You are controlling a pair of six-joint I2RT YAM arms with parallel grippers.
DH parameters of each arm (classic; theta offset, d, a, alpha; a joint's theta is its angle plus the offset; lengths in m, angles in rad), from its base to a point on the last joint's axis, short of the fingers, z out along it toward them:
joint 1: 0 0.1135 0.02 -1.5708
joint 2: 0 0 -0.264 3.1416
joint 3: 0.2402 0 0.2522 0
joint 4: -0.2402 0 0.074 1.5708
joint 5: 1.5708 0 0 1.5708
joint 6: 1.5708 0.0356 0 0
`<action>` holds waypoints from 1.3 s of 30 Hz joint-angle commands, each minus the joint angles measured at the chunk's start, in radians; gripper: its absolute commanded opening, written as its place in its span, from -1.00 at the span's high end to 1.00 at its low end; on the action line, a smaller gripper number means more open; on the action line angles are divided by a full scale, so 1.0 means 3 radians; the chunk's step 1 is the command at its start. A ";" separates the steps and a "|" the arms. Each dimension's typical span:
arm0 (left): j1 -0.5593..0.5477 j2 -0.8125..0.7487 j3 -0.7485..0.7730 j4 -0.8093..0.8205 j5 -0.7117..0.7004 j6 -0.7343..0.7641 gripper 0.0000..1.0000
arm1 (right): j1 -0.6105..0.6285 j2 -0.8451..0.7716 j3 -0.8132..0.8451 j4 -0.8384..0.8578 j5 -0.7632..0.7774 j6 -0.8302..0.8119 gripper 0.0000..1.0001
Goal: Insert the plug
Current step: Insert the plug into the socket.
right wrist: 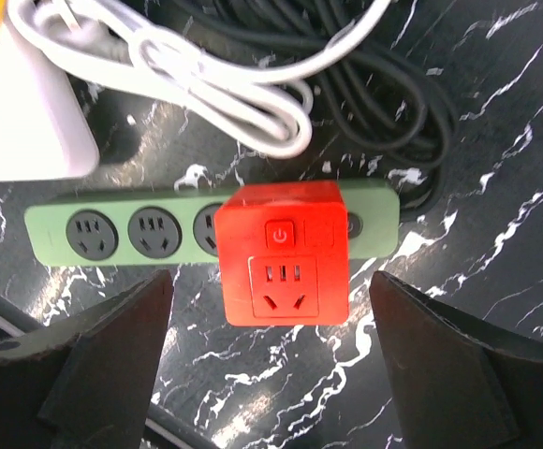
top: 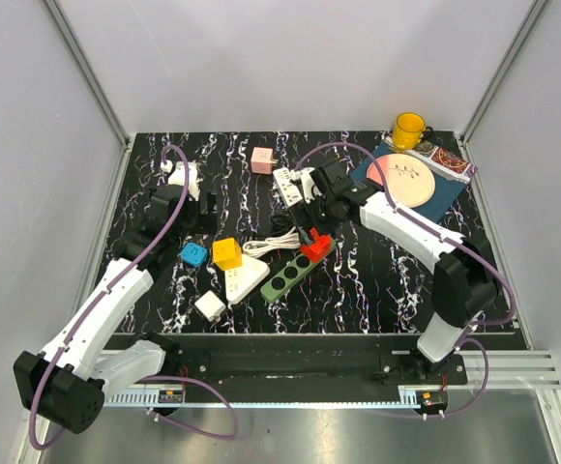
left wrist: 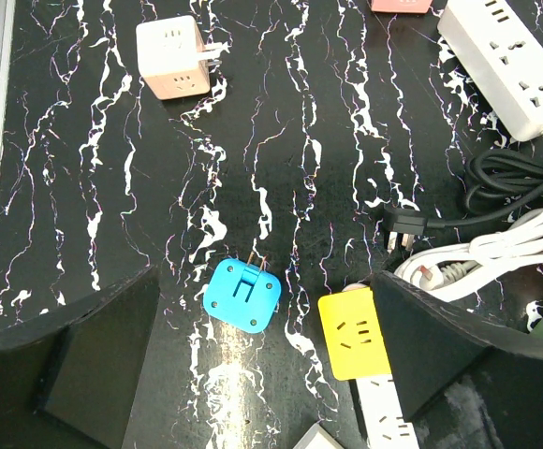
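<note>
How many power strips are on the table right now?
3: the green strip mid-table holding the red cube; a front white strip beside it, under the yellow cube; a rear white strip farther back. None seems hidden.

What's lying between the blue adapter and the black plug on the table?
Nothing: the left wrist view shows only bare marbled tabletop between the blue adapter and the black plug; the yellow cube sits just beside that gap.

Left arm (top: 106,300), right arm (top: 406,224): jaws apart

Black marbled table (top: 377,290); grey walls (top: 290,58)
</note>
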 commanded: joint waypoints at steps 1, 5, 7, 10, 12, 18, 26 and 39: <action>-0.0007 -0.0012 -0.0008 0.0160 -0.0004 0.0052 -0.98 | 0.0028 0.0143 0.0145 -0.0401 0.0059 0.0031 -0.80; -0.0007 -0.0017 -0.0003 0.0155 0.0027 0.0052 -0.98 | 0.0054 0.0265 0.0242 -0.0554 0.0099 0.0001 -0.79; -0.0007 -0.0017 -0.0008 0.0160 0.0027 0.0057 -0.98 | 0.0074 0.0337 0.0309 -0.0585 0.0156 -0.0020 -0.78; -0.0007 -0.0032 -0.0013 0.0155 0.0022 0.0057 -0.98 | 0.0115 0.0439 0.0426 -0.0656 0.0243 -0.0055 -0.75; -0.0007 -0.0027 -0.0013 0.0155 0.0017 0.0057 -0.98 | 0.0131 0.0521 0.0518 -0.0718 0.0299 -0.0081 -0.73; -0.0007 -0.0033 -0.0013 0.0155 0.0012 0.0062 -0.98 | 0.0161 0.0710 0.0677 -0.0902 0.0360 -0.0137 -0.63; -0.0007 -0.0022 -0.0013 0.0155 0.0012 0.0062 -0.98 | 0.0167 0.0803 0.0530 -0.1086 0.0360 -0.0204 -0.04; -0.0007 -0.0012 -0.0019 0.0155 -0.0019 0.0067 -0.98 | 0.0197 0.0981 0.0477 -0.1030 0.0427 -0.0337 1.00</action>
